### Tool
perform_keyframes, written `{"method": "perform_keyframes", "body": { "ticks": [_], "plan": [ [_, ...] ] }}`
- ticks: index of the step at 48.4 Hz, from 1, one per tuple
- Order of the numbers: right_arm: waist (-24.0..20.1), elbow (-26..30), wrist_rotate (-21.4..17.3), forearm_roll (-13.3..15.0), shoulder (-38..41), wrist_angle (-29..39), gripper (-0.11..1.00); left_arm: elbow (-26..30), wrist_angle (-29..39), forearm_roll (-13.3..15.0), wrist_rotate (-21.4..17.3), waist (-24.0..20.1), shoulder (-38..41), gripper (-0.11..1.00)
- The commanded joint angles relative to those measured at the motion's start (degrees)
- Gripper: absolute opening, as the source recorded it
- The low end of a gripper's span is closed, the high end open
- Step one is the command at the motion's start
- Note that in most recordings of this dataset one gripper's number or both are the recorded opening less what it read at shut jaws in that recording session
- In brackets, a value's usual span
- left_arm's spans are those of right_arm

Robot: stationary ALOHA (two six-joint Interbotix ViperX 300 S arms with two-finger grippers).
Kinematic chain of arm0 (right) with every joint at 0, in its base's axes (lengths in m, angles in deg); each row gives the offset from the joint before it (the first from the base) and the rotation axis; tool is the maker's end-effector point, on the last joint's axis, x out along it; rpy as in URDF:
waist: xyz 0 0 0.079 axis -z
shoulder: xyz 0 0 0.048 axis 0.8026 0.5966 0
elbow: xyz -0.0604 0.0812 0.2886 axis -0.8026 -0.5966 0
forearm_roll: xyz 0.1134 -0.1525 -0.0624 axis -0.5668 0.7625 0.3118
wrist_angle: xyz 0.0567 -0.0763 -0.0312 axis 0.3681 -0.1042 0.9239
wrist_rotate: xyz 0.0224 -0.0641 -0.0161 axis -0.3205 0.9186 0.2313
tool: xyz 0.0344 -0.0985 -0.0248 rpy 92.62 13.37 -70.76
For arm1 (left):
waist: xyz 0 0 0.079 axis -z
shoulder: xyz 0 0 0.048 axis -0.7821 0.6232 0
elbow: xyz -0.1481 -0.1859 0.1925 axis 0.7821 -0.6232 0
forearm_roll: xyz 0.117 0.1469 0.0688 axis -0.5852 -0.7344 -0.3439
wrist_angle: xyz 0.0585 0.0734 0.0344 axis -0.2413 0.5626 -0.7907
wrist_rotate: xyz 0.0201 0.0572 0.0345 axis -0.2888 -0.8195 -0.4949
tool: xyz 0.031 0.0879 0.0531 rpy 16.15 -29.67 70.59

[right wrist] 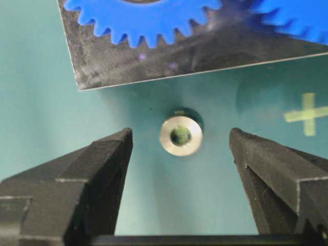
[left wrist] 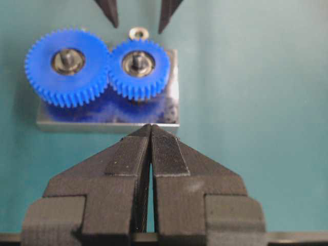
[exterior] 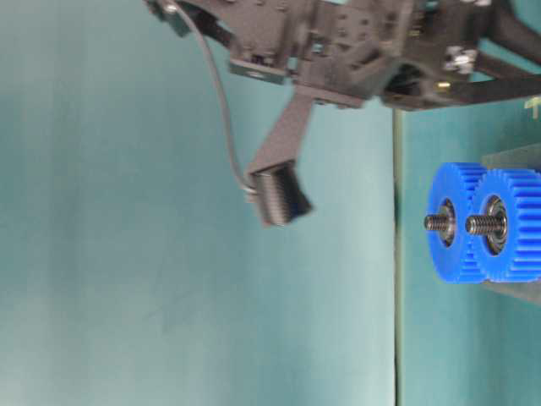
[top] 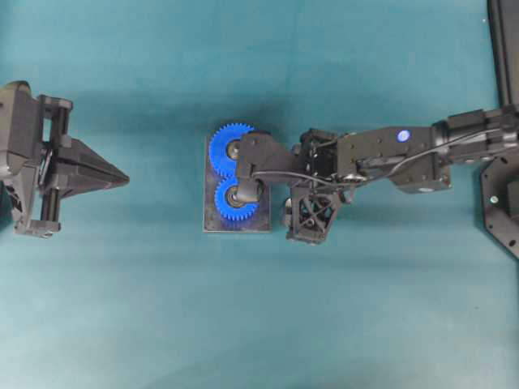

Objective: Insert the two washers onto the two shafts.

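The small metal washer [right wrist: 181, 137] lies flat on the teal table, just off the edge of the metal plate [right wrist: 154, 66]. My right gripper [right wrist: 180, 131] is open, its fingers standing either side of the washer without touching it. In the left wrist view the washer [left wrist: 139, 34] sits beyond the plate [left wrist: 171, 87], with the right fingertips [left wrist: 111, 13] hanging above it. Two blue gears [top: 233, 174] on the plate each carry a threaded shaft [left wrist: 137, 60] [exterior: 435, 222] in the hub. My left gripper [top: 126, 178] [left wrist: 150, 125] is shut and empty, well to the left of the plate.
The right arm [top: 381, 158] reaches across to the plate's right side, and its wrist camera [top: 247, 193] hangs over the nearer gear. A green tape cross [right wrist: 307, 114] marks the table. Black equipment [top: 503, 49] stands at the far right edge.
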Motion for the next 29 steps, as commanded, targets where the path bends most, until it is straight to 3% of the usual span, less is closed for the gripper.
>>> {"method": "perform_keyframes", "body": {
  "ticks": [1, 29],
  "plan": [
    [-0.18, 0.7, -0.62, 0.09, -0.44, -0.18, 0.8, 0.62, -0.97, -0.09, 0.09, 0.09, 0.09, 0.0],
    [-0.18, 0.62, -0.88, 0.09, 2.11, -0.62, 0.8, 0.44, -1.32, -0.09, 0.09, 0.09, 0.09, 0.0]
  ]
}}
